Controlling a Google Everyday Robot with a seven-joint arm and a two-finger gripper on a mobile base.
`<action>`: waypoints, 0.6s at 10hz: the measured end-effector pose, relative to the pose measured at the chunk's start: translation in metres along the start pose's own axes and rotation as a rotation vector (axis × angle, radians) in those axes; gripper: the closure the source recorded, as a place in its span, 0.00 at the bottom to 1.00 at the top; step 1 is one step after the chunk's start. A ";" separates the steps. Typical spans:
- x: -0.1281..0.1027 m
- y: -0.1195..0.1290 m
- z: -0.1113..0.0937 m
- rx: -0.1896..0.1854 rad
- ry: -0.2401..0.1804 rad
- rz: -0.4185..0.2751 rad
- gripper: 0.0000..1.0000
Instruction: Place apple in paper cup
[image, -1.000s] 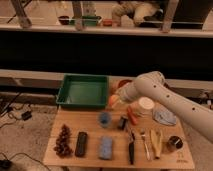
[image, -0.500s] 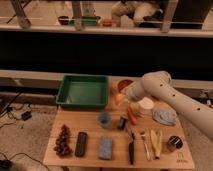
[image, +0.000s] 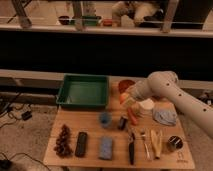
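The apple (image: 123, 98), small and yellow-orange, is held above the table at the tip of my gripper (image: 127, 98), which is shut on it. The arm reaches in from the right. The paper cup (image: 147, 106), short and white, stands on the table just right of the gripper and slightly lower, partly behind the wrist. Apple and cup are apart; the apple is left of the cup's rim.
A green tray (image: 84, 91) sits at the back left and an orange bowl (image: 126, 84) behind the gripper. Below are a carrot-like thing (image: 132, 116), a blue cup (image: 105, 119) and a small dark cup or can (image: 165, 116). Grapes (image: 63, 140), a sponge (image: 105, 147) and utensils (image: 131, 147) line the front.
The gripper has carried the apple a little to the right, closer to the paper cup. Nothing on the table has moved.
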 end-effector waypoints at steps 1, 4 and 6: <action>-0.001 0.000 0.001 -0.001 -0.001 -0.001 0.96; 0.000 0.000 0.000 -0.001 0.000 0.000 0.96; -0.001 0.001 0.001 -0.002 -0.001 -0.001 0.96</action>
